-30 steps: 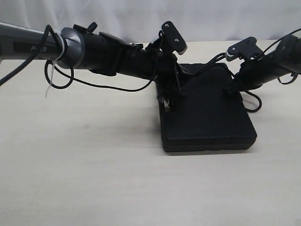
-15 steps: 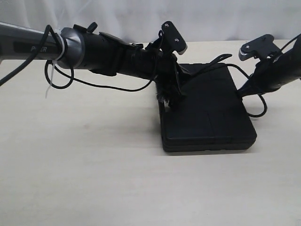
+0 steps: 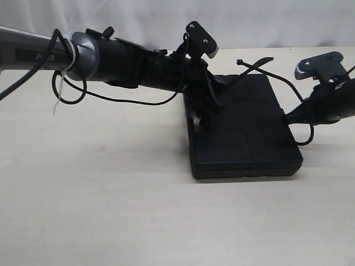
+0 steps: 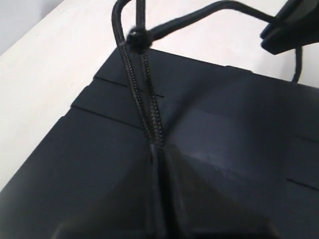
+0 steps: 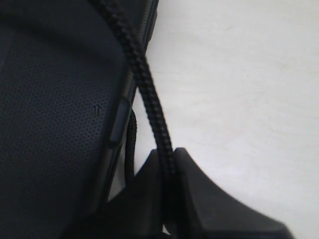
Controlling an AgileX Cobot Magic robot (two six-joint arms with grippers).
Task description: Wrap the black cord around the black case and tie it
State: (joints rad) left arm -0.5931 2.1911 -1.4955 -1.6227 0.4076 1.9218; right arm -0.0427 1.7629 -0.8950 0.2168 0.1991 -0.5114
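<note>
Black cord (image 4: 144,99): two strands rise from left pincer, join in a loop, free cord end across it. Case lies flat on bench (image 3: 100,194), right of middle.

Left pincer (image 4: 158,154) clamped on both strands over lid. Right pincer (image 5: 167,164) clamped on one strand just beside case edge.

Judgement: tie begun, no knot tied yet. Cord under case: cannot tell.

Bench pale, matt. White backdrop (image 3: 166,16) behind.

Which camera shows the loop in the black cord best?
Left wrist view: the loop sits sharp over the black case, two strands of black cord running into the shut left hand. Exterior view shows only thin cord, loop unclear. Right wrist view shows one strand pinched in the right hand, no loop.
</note>
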